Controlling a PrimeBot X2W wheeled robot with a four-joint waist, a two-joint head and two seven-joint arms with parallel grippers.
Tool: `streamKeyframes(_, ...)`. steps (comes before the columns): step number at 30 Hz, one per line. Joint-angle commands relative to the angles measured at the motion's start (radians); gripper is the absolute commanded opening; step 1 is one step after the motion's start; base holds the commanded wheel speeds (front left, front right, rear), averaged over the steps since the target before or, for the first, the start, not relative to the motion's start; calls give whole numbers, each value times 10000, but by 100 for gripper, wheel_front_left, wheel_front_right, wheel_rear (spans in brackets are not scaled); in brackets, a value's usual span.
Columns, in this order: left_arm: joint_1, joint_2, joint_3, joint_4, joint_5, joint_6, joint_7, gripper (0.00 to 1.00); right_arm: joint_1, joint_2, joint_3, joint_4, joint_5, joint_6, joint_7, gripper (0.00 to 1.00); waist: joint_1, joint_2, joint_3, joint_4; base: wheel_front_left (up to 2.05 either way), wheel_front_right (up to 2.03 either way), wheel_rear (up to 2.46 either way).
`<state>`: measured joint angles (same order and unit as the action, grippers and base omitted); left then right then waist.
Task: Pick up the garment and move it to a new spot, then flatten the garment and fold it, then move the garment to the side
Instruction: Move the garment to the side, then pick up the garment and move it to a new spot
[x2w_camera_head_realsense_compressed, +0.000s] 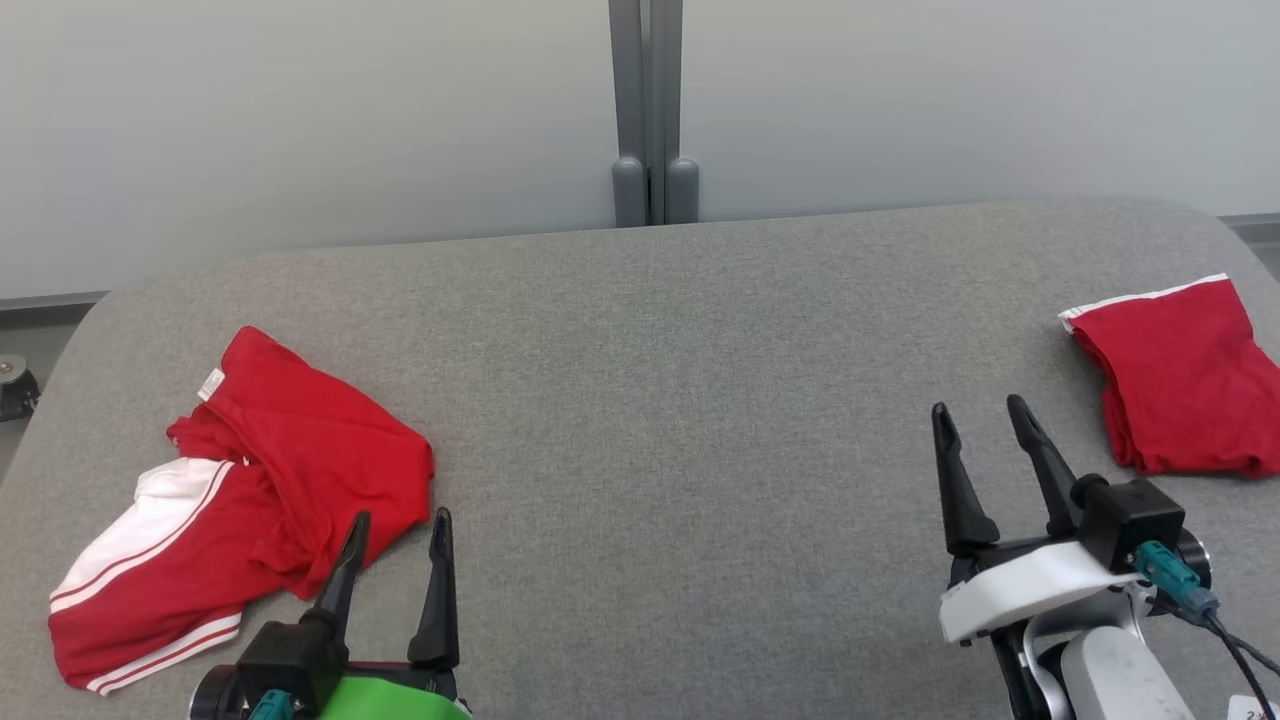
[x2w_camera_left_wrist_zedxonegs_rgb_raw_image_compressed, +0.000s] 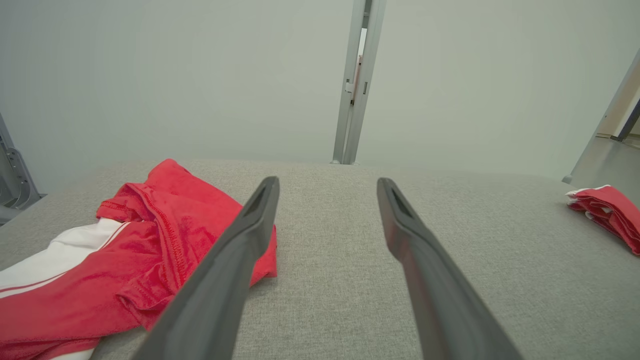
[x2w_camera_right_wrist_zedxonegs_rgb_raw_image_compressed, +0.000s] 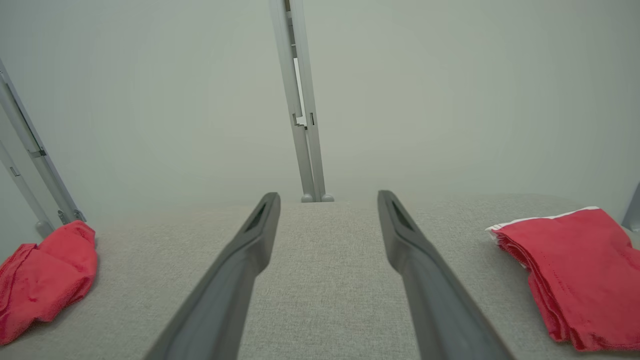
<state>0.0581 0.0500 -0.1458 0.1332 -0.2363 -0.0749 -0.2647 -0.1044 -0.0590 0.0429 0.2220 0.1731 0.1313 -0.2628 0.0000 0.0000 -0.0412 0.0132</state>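
A crumpled red garment (x2w_camera_head_realsense_compressed: 260, 470) with white side panels and stripes lies on the left of the grey table (x2w_camera_head_realsense_compressed: 680, 400). It also appears at the lower left of the left wrist view as the same red garment (x2w_camera_left_wrist_zedxonegs_rgb_raw_image_compressed: 135, 250), and at the far left of the right wrist view, garment (x2w_camera_right_wrist_zedxonegs_rgb_raw_image_compressed: 45, 275). My left gripper (x2w_camera_head_realsense_compressed: 400, 525) stands open over the garment's near right edge, nothing between its fingers. My right gripper (x2w_camera_head_realsense_compressed: 980, 410) is open above bare table at the right, holding nothing.
A second red garment, folded flat with a white edge (x2w_camera_head_realsense_compressed: 1180, 380), lies at the table's right end; it shows in both wrist views (x2w_camera_left_wrist_zedxonegs_rgb_raw_image_compressed: 607, 212) (x2w_camera_right_wrist_zedxonegs_rgb_raw_image_compressed: 570, 270). A grey post (x2w_camera_head_realsense_compressed: 648, 110) stands behind the table against a pale wall.
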Motion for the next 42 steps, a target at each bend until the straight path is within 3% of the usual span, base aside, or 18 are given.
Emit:
streamKeyframes(1, 171, 16, -46, -28, 3, 67, 9, 100, 230, 38, 66, -90, -91, -11, -26, 100, 0, 0, -74, 56, 0, 0, 0)
streamKeyframes(22, 169, 19, -268, -118, -42, 88, 10, 100, 676, 78, 232, -223, 61, -10, -27, 100, 0, 0, -76, 100, 0, 0, 0)
streamKeyframes(28, -41, 23, -249, 188, 66, 112, 10, 100, 801, 76, 342, -58, 148, -10, -27, 100, 0, 0, -50, 829, 0, 0, 0)
streamKeyframes(42, 26, 21, 651, 433, 308, 118, 10, 100, 585, 71, 1129, 503, 541, -10, -27, 100, 0, 0, -59, 3218, 0, 0, 0)
